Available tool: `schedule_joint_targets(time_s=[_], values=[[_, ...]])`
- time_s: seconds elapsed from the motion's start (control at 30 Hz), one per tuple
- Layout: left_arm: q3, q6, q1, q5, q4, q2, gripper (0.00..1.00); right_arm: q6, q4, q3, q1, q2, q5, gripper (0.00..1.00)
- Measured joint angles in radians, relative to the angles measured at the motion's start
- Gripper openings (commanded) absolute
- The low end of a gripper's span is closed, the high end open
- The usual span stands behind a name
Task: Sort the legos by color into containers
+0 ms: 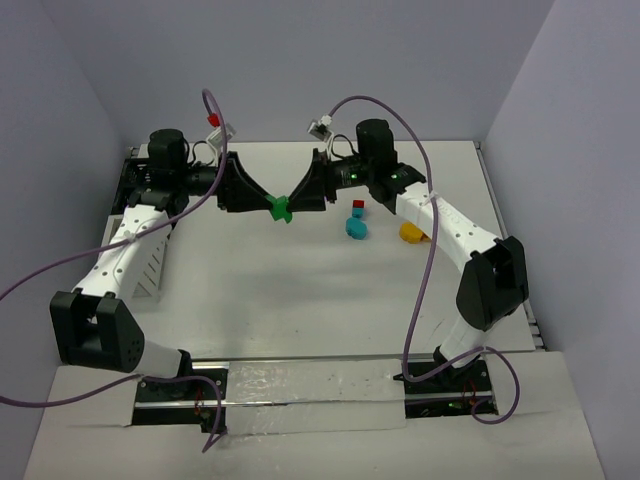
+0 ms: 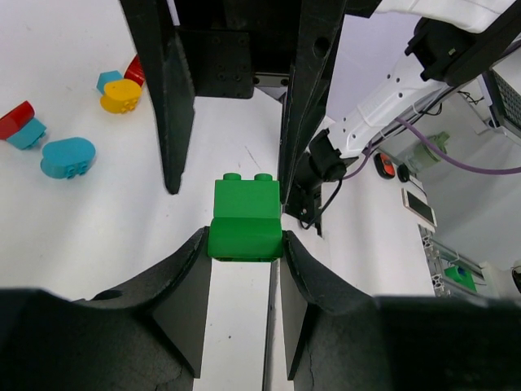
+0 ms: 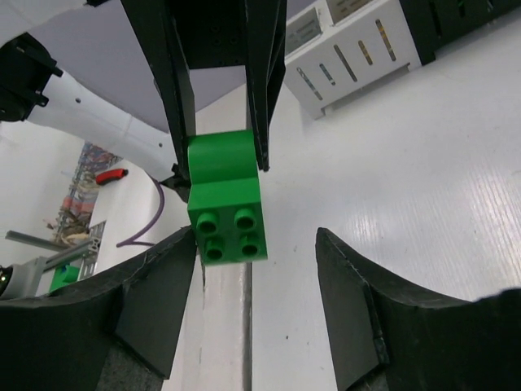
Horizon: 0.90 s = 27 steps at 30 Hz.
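A green lego (image 1: 278,207) hangs above the table's middle between both grippers. My left gripper (image 1: 266,203) is shut on it; in the left wrist view its fingertips (image 2: 192,259) pinch the brick's (image 2: 244,221) rounded end. My right gripper (image 1: 293,203) faces it, open. In the right wrist view the brick's (image 3: 225,199) studded end sits between my spread fingers (image 3: 346,269), close to the left one. A red lego (image 1: 357,205), a cyan lego (image 1: 356,227) and a yellow lego (image 1: 411,232) lie on the table to the right. The white container (image 1: 150,262) stands at the left under my left arm.
In the right wrist view a black container (image 3: 468,20) stands beside the white one (image 3: 358,49). The left wrist view shows more loose legos: cyan (image 2: 68,157), red (image 2: 16,119) and yellow (image 2: 122,95). Purple cables loop over both arms.
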Motion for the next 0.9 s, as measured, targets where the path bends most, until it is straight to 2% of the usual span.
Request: schedule_joint_targets(time_s=[0.33, 0.67, 0.9], values=[[0.003, 0.020, 0.000, 0.001, -0.032, 0.009, 0.00, -0.056, -0.087, 0.003, -0.006, 0.000, -0.017, 0.71], [0.003, 0.019, 0.000, 0.005, -0.031, 0.009, 0.00, -0.051, -0.089, 0.039, 0.007, 0.004, -0.017, 0.69], [0.003, 0.012, 0.000, 0.005, -0.026, 0.009, 0.00, -0.051, -0.084, 0.068, 0.023, 0.017, -0.020, 0.64]])
